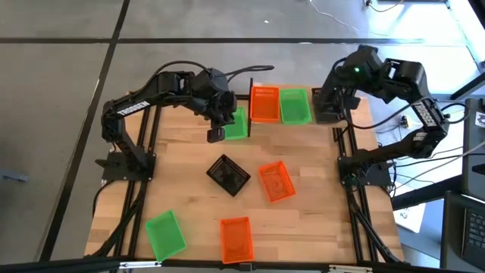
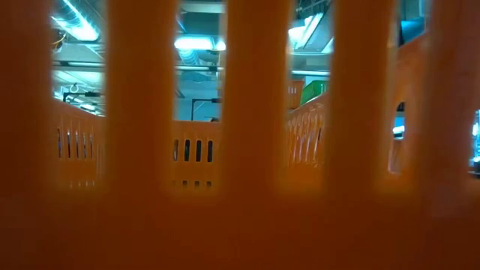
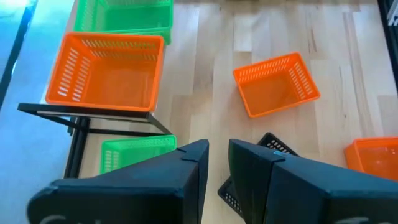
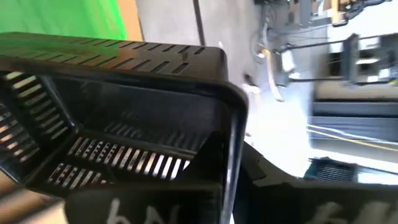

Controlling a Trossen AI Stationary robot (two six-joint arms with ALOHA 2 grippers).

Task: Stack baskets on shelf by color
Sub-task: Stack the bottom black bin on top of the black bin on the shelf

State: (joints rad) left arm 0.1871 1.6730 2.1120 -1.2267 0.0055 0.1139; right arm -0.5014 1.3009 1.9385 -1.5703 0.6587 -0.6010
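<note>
On the shelf at the table's far side stand an orange basket and a green basket. At the shelf's right end my right gripper is shut on a black basket. My left gripper hovers narrowly open, nothing between its fingers, above a green basket that stands on the table by the shelf's left end. On the table rest a black basket, two orange baskets and a green basket. My right gripper holds the black basket by the wall nearest its wrist, close to a corner. The gripper's own body hides the place of contact. The basket looks tilted in the hold, its open side toward the wrist camera; whether it touches the shelf cannot be told.
An orange basket stands right against the low camera and blocks most of that view. The arms' black frames run along the table's left and right sides. Bare wood lies between the shelf and the loose baskets.
</note>
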